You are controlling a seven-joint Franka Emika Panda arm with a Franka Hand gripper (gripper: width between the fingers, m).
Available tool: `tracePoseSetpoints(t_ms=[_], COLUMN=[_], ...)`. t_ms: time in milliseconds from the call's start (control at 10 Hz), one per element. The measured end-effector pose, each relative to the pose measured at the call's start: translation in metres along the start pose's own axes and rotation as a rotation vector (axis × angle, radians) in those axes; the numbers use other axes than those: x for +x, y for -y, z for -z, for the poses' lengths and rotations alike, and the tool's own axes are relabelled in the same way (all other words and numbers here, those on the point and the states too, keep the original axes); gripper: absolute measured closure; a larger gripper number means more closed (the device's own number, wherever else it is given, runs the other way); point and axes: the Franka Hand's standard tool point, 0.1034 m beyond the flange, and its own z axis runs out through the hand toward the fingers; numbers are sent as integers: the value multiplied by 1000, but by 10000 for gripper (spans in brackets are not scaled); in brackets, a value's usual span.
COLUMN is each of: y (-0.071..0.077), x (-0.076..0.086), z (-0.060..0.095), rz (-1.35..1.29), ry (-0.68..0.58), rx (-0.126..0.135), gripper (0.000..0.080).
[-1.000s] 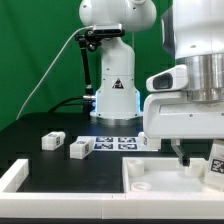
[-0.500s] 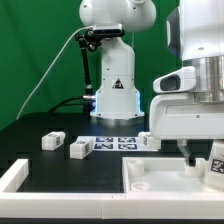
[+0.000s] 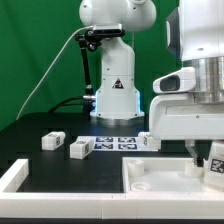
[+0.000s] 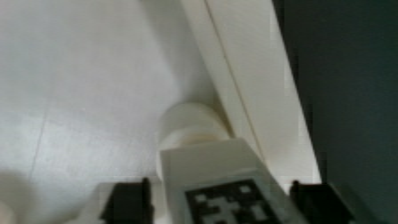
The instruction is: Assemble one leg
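Clock directions read the exterior view as a dial centred on the marker board.

1. Table (image 3: 40, 165): one, black, carrying everything listed below.
2. Arm (image 3: 112, 80): one. Its base stands at 12 o'clock; its white forward links fill the 3 o'clock side.
3. Panel (image 3: 150, 185): one, flat, white, with a raised rim, lying at 5 o'clock.
4. Corner rail (image 3: 10, 176): one, white, at 8 o'clock, running right up to the panel.
5. Marker board (image 3: 112, 143): one, thin and flat, showing several tags.
6. Legs: four counted.
   - Two loose legs lie at 9 o'clock, one (image 3: 53, 140) just beside the other (image 3: 80, 149).
   - A third block (image 3: 148, 141) sits at the board's 3 o'clock end, partly hidden by the arm.
   - The fourth is the leg (image 3: 215, 160), at 4 o'clock over the panel, near the rim. The wrist view shows its tag face and rounded end (image 4: 222, 170).
7. Gripper (image 4: 214, 205): one, with two dark fingers (image 4: 125, 203) that straddle the leg closely on either side. Whether the pads actually press on it cannot be told.
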Motion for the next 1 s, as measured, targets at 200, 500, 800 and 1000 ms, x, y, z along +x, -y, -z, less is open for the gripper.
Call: tracePoseSetpoints(t_ms=[200,500,800,1000], y=[-4,-5,-4,-1], x=[0,1,0,-3], z=[-1,-1,-2,-3], rz=[-4,-49,-398,-660], ry=[3,-3,-34,-30], rx=[-5,-1,38,43], gripper=[508,508,508,508])
